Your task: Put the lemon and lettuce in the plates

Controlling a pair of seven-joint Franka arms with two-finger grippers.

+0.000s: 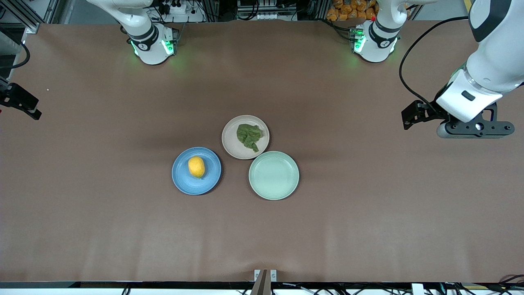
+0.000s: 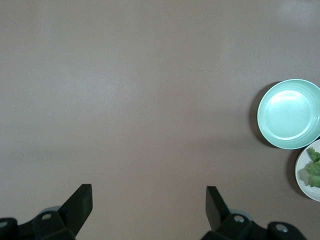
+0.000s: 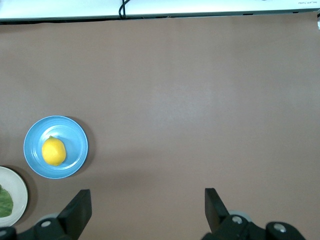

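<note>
Task appears complete: lemon (image 1: 196, 166) rests in blue plate (image 1: 182, 180); lettuce (image 1: 249, 136) lies in beige plate (image 1: 231, 146). Left gripper (image 2: 149, 202) and right gripper (image 3: 148, 206) hover open, empty, over bare table ends.

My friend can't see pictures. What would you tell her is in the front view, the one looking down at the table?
Three plates sit mid-table: a lemon rests on the blue plate, lettuce on the beige plate, and the mint-green plate holds nothing. The left gripper hangs over bare table at its own end, and only a dark bit of the right arm shows at the picture's edge.
</note>
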